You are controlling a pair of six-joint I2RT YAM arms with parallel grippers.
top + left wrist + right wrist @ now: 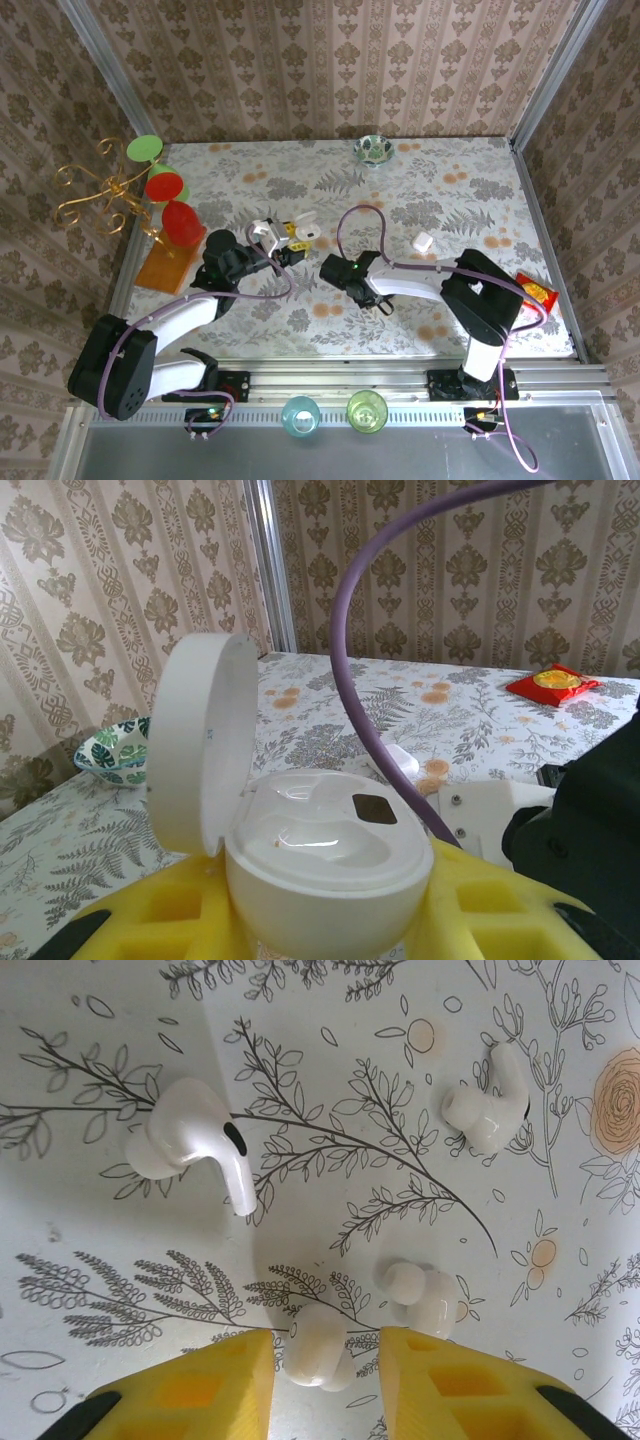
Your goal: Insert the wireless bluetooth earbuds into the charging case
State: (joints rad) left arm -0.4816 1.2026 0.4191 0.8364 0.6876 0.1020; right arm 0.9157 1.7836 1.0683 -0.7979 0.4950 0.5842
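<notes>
Right gripper point(325, 1348): hangs open low over the counter point(90, 1290), yellow pads flanking one white earbud point(316, 1355), not clearly pinching it. Lies lengthwise along the gap, across the closing line; probably needs only a squeeze. Other earbuds point(195, 1140) just beyond. Left gripper point(325, 925): clamps the charging case point(320, 855), lid up, near on the left.

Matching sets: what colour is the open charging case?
The glossy plastic case is white; left wrist view.
</notes>
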